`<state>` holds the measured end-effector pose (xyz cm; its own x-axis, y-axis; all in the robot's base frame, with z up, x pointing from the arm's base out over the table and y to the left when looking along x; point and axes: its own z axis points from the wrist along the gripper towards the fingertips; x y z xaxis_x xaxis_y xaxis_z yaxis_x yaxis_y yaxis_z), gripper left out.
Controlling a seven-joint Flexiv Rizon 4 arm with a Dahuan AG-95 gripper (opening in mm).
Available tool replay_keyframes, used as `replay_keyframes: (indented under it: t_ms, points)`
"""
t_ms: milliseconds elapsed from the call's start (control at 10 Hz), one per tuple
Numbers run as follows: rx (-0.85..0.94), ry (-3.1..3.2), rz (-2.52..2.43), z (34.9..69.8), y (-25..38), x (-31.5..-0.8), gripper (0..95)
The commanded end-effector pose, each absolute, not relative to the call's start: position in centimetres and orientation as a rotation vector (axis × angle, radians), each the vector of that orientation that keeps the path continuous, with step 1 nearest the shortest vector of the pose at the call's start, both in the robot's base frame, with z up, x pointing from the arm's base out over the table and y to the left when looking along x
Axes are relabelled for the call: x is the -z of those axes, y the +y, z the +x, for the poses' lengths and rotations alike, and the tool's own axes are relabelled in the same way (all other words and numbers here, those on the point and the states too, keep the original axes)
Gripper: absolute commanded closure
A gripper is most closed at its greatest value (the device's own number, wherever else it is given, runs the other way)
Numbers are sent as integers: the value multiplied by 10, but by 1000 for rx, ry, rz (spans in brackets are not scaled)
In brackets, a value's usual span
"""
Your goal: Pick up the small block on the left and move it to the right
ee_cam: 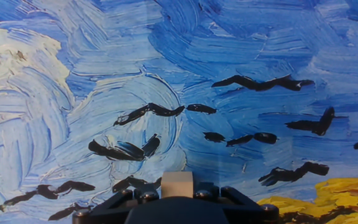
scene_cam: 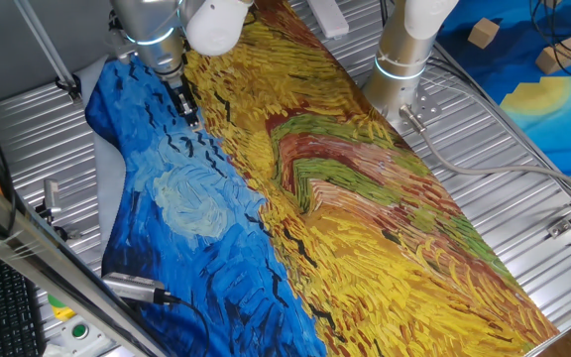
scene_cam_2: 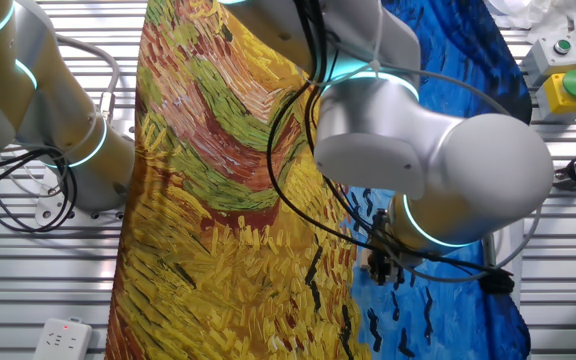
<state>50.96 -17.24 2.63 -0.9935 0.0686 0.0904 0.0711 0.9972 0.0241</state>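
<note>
The small block [ee_cam: 177, 184] is a tiny tan wooden cube. It shows at the bottom middle of the hand view, held between my dark fingers. My gripper [ee_cam: 177, 190] is shut on it, over the blue part of the painted cloth [ee_cam: 166, 74] with black bird strokes. In one fixed view my gripper [scene_cam: 189, 116] hangs at the far left of the cloth, near the line between blue and yellow. In the other fixed view my gripper [scene_cam_2: 380, 266] is under the big grey arm, and the block is hidden there.
The cloth [scene_cam: 365, 228] covers the metal table, blue at the left and yellow at the right. A second arm's base [scene_cam: 404, 50] stands at the back. A larger wooden block [scene_cam: 483, 33] lies beyond it. A metal cylinder [scene_cam: 132, 288] lies at the front left. A button box [scene_cam_2: 568, 85] stands nearby.
</note>
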Motion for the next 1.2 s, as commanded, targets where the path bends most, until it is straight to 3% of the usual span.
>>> replay_keyframes:
  t_ms: [100,200,300,400,500,1200]
  points:
    - [32,-3053,-105,510,-173,-24,570]
    - [31,-3052,-101,510,-173,-23,570]
    - [23,-3050,-105,510,-173,-22,760]
    - [20,-3049,-108,510,-173,-21,760]
    - [17,-3047,-119,510,-173,-21,950]
    - [34,-3026,-116,508,-171,-38,950]
